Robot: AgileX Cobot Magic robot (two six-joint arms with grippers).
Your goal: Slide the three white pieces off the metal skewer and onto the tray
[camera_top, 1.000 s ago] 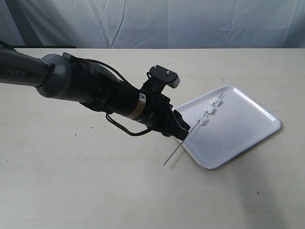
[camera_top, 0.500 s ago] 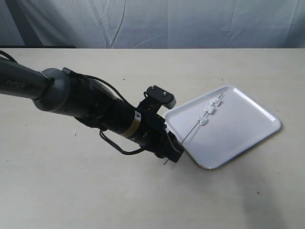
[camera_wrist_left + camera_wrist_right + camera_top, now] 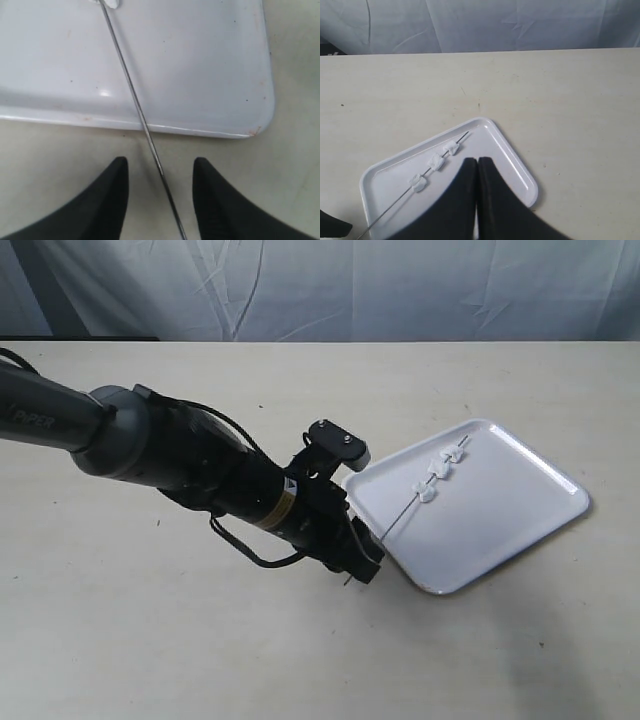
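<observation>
While the L gripper (image 3: 160, 161) is dropping back from mid-rod to the bare near end of the skewer (image 3: 131, 90), its jaws are standing wide, straddling the rod w/o touching it, so nothing is being held yet. Rod is lying across the tray (image 3: 220, 75) rim, near end out on the table (image 3: 200, 640). Farther up, the 3 pieces (image 3: 440, 472) are sitting threaded, unmoved, over the tray. R gripper (image 3: 477, 161) is hovering away from it, pinched shut, empty. Prob. lining up a grab; no piece off yet.
</observation>
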